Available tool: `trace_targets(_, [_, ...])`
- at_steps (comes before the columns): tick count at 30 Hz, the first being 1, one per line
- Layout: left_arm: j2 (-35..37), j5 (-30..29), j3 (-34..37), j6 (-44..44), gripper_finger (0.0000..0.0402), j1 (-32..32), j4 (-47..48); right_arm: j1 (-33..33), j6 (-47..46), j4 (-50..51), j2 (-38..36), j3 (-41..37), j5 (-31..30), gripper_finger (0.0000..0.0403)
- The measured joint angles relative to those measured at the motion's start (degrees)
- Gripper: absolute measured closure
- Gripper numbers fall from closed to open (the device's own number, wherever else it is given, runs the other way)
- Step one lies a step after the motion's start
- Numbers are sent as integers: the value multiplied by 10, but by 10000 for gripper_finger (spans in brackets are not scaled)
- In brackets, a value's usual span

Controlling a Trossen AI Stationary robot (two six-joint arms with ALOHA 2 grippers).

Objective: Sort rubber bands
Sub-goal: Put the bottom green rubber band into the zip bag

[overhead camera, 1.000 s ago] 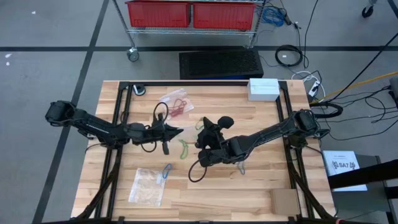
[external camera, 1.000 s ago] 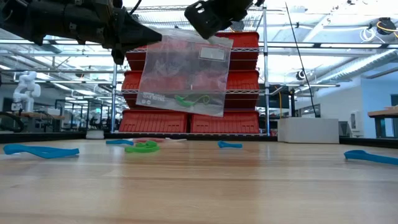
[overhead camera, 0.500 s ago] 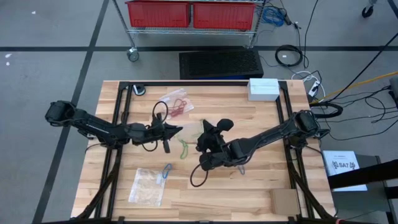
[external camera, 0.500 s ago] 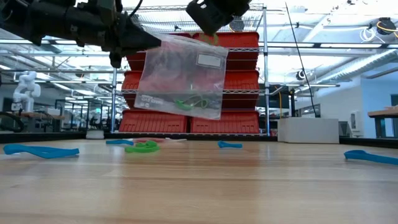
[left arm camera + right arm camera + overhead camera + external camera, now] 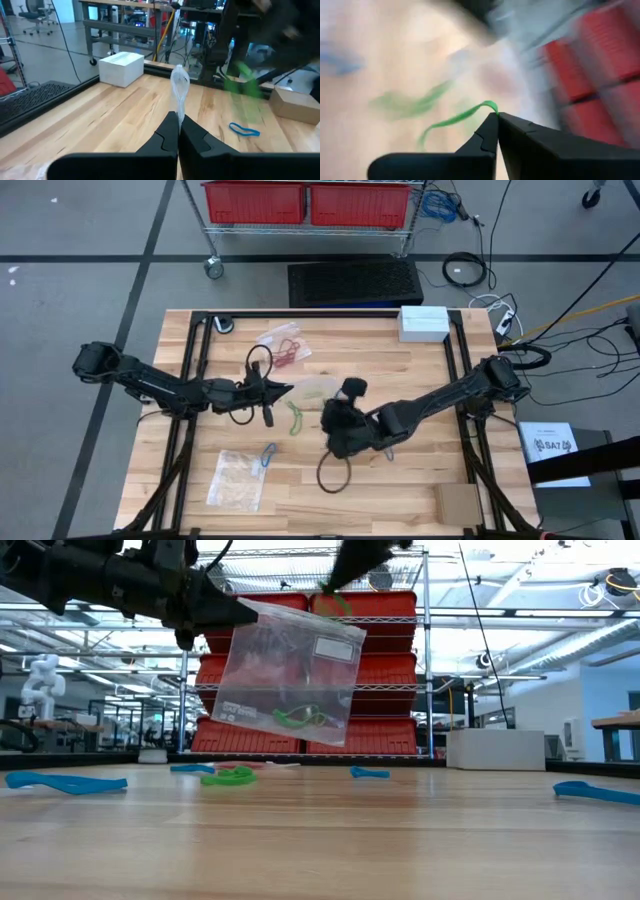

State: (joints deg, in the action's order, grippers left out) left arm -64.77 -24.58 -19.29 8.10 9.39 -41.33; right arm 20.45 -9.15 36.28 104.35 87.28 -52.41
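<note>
Left gripper point(image 5: 290, 389) has its jaws clamped on the top corner of a clear bag point(image 5: 290, 675), holding it up over mid-desk; at least one green band point(image 5: 298, 718) sits in the bottom of it. Right gripper point(image 5: 496, 116) is beside the bag mouth, jaws pinched on another green band point(image 5: 455, 120), my read is it's being carried away from the bag. Sorting looks partway: a bag with red bands point(image 5: 286, 345) lies at the far side of the desk point(image 5: 420, 490), another bag point(image 5: 237, 477) near the front edge. Left loose: a green band point(image 5: 296, 420), blue bands point(image 5: 268, 454), more blue ones in the low view.
</note>
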Motion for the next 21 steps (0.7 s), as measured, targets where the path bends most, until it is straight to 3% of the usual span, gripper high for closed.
trace_targets(3, [0,0,0,-10,401,0,2,8,-111,112,-2,2,144,403])
trace_targets(5, [0,0,0,-11,401,0,3,8,-163,160,5,-10,197,403])
trace_targets(10, [0,0,0,-25,401,0,0,-3,-188,102,8,-104,322,403])
trace_targets(15, [0,0,0,-28,401,-5,1,-41,-188,45,8,-192,346,403])
trace_targets(21, [0,1,0,-26,401,-5,1,-93,-189,31,8,-228,348,393])
